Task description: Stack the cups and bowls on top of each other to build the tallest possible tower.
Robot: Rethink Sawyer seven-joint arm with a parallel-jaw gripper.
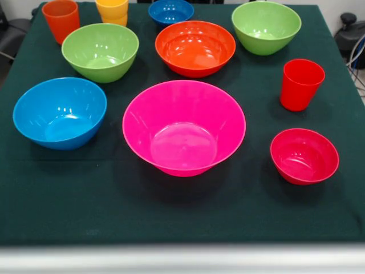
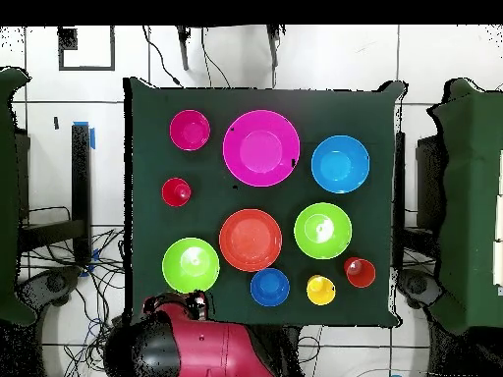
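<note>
While nothing is stacked yet, ten pieces are sitting upright and apart on a dark green surface. Seen from the front, a large pink bowl is resting near the middle of the near edge, with a sky blue bowl toward the left edge and a small red bowl toward the near right corner. A red cup is standing just behind that small bowl. Further back, an orange bowl is sitting centrally between two lime green bowls, one to the left and one to the right. Along the far edge, an orange cup is occupying the left corner, a yellow cup is standing beside it, and a small dark blue bowl is lying near the middle. The robot arm is waiting drawn back beyond that far edge; its gripper is not visible, so whether it is spread or pressed together cannot be told. Judging from the layout, the opening step is choosing a base, and the pink bowl looks widest and steadiest. Building well probably means placing each piece centred, working from widest to narrowest, and saving the cups for the top.
</note>
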